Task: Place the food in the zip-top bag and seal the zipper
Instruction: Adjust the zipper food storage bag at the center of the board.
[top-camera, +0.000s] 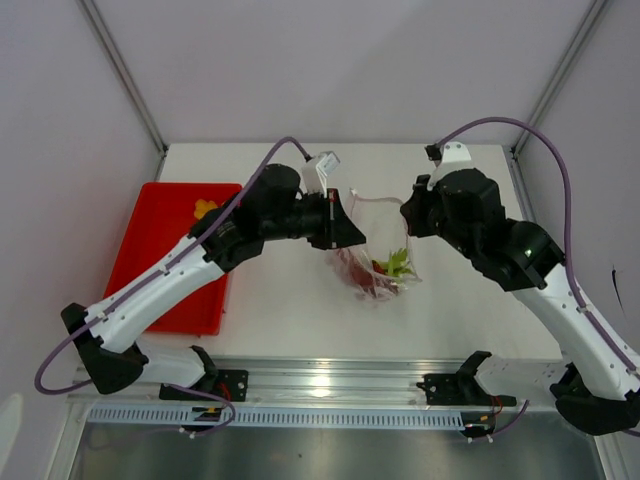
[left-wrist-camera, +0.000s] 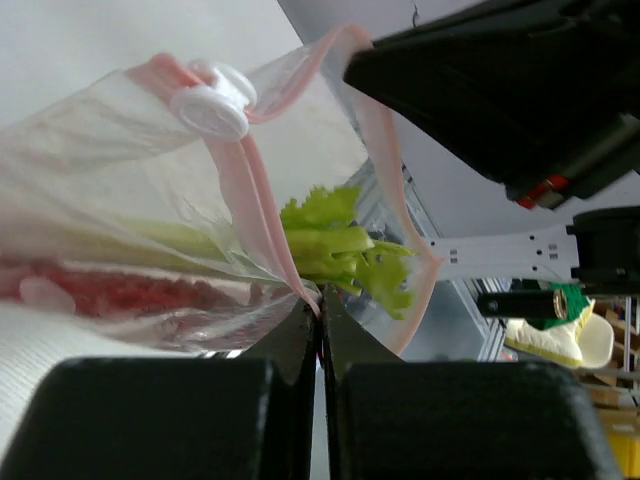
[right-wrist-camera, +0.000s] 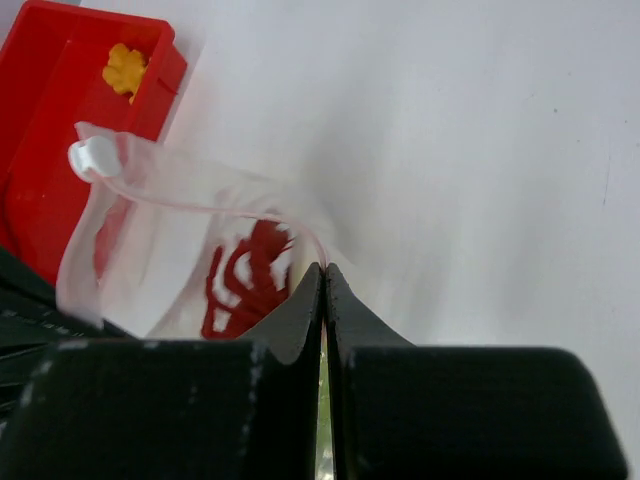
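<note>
The clear zip-top bag is held up between both grippers at the table's middle, its mouth open. Inside are light green stalks and a red crab. My left gripper is shut on the bag's pink-red zipper strip; the white slider tab sits above it. My right gripper is shut on the opposite mouth edge, with the crab showing through the plastic and the slider at the far left. A yellow-orange piece lies in the red tray.
The red tray stands at the table's left, under my left arm. It also shows in the right wrist view. An aluminium rail runs along the near edge.
</note>
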